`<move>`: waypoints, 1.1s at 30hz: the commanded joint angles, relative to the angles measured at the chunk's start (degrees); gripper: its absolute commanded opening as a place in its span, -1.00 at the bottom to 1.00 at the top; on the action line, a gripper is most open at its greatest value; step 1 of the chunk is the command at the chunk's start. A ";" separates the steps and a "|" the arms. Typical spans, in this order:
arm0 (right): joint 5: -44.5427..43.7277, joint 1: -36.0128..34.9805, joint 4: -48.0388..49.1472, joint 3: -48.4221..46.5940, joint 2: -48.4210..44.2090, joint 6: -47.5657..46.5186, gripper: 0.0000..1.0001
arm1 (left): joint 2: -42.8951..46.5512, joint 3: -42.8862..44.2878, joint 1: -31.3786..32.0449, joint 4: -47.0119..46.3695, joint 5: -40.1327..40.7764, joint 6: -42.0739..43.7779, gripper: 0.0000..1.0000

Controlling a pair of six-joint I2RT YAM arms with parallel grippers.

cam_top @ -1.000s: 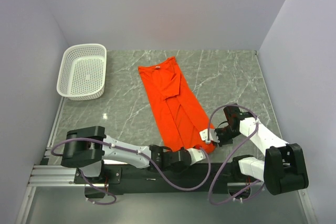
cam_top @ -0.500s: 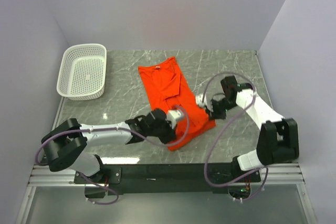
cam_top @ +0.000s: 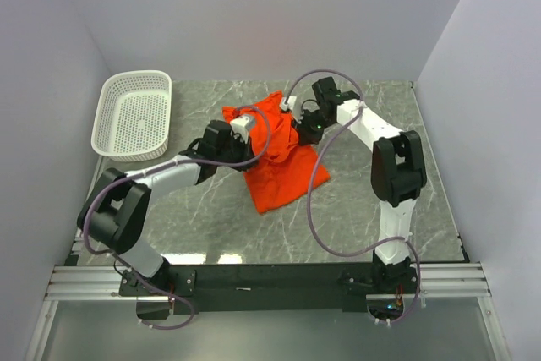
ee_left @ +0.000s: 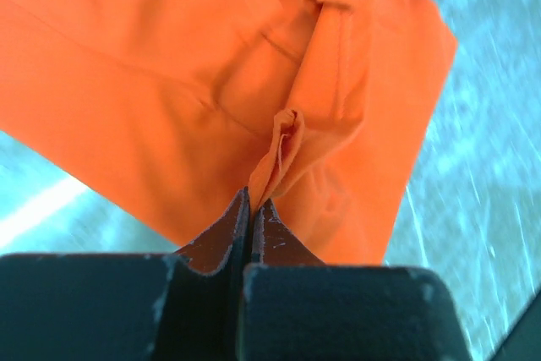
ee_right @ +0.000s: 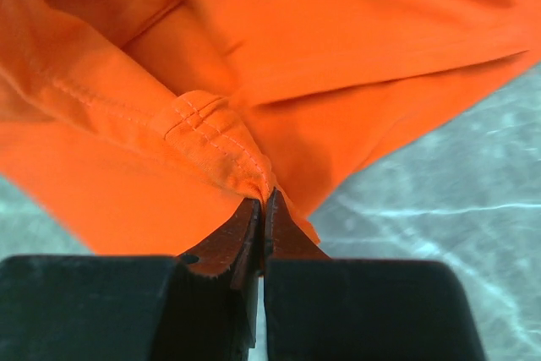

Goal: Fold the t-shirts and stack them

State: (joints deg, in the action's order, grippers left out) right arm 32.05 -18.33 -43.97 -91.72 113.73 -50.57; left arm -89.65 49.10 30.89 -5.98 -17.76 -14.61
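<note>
Two arms: the left arm [cam_top: 161, 177] and the right arm [cam_top: 372, 128] rise from the near edge and reach out over the far half of the counter [cam_top: 211, 217], converging on one garment.
Counter: grey marbled stone, bare in front of the garment.
T-shirt: one orange-red t-shirt [cam_top: 283, 173] lies in the middle of the counter, toward the far side. Its near part rests flat, with a corner pointing toward the near edge. Its far part is gathered into rumpled layers, lifted a little between the two hands.
Left hand: the left hand [ee_left: 251, 206] has its two dark fingers pressed together on a thin pinch of the t-shirt's cloth. In the wrist view a narrow ridge of fabric stands up from the tips. It grips at the far left of the garment.
Right hand: the right hand [ee_right: 262, 205] is likewise clamped tight, its fingers meeting on a stitched hem corner that bulges just above the tips. It grips at the far right of the garment, near the left hand, with bunched cloth between them.
Basket: a white perforated basket [cam_top: 128, 155] sits at the counter's far left, close to the wall and well apart from the t-shirt.
Walls: pale plain walls [cam_top: 254, 23] close in the left, far and right sides.
</note>
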 commanded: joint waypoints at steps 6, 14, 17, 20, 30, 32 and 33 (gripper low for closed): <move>-4.98 -0.39 5.28 -6.54 4.21 9.25 -1.00 | -7.56 9.34 -2.85 3.34 -0.61 2.75 -0.99; -5.42 -0.39 6.00 -8.64 5.80 11.45 -1.00 | -6.69 8.21 -4.35 3.96 1.06 1.52 -0.99; -5.69 -0.66 6.17 -9.26 6.33 12.07 -1.00 | -4.93 7.24 -4.44 3.87 1.23 0.73 -0.99; -6.47 -1.18 6.26 -9.70 6.94 12.42 -1.00 | -3.78 7.23 -4.53 4.57 2.11 0.37 -0.99; -8.50 -2.06 6.79 -11.46 8.61 13.83 -1.00 | -2.55 9.69 -4.53 7.54 3.34 -0.16 -0.99; -8.50 -1.89 6.96 -11.63 8.79 14.00 -1.00 | -2.99 9.87 -4.53 7.91 3.52 -0.24 -0.99; -8.50 -2.15 6.96 -11.64 8.79 14.00 -1.00 | -3.43 9.96 -4.53 8.17 3.96 -0.33 -0.99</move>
State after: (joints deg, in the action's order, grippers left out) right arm 23.92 -20.01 -38.57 -100.49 122.87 -37.58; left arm -93.47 56.62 26.44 0.95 -15.00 -14.50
